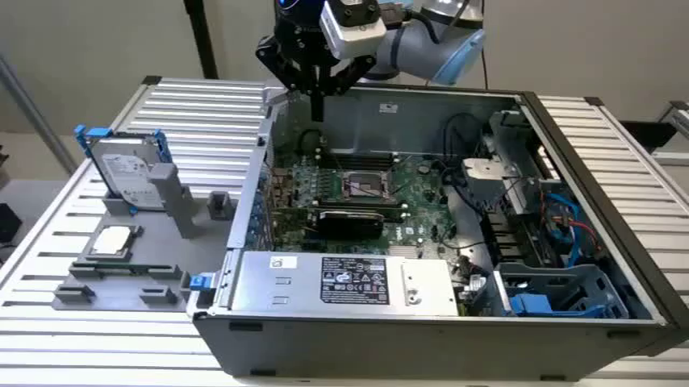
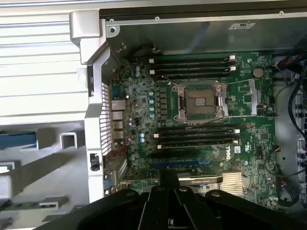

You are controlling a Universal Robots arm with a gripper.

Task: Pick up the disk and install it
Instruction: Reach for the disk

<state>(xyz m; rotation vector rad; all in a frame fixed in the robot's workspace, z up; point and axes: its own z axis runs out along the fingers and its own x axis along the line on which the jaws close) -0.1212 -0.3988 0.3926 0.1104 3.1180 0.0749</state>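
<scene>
The disk (image 1: 122,172) is a silver-grey hard drive with a white label and blue rails. It stands upright in a grey holder (image 1: 161,242) on the table, at the exterior view's left of the open computer case (image 1: 431,339). My gripper (image 1: 319,109) hangs over the case's far left corner, above the motherboard (image 2: 201,120), well away from the disk. Its black fingers (image 2: 168,191) are together with nothing between them. A blue strip (image 2: 19,140) at the edge of the wrist view looks like one of the disk's rails.
A small square CPU chip (image 1: 113,240) lies on the grey holder in front of the disk. A silver power supply with a black label (image 1: 356,282) fills the case's near side. Blue drive bays (image 1: 549,294) and cables (image 1: 560,214) sit at the case's right.
</scene>
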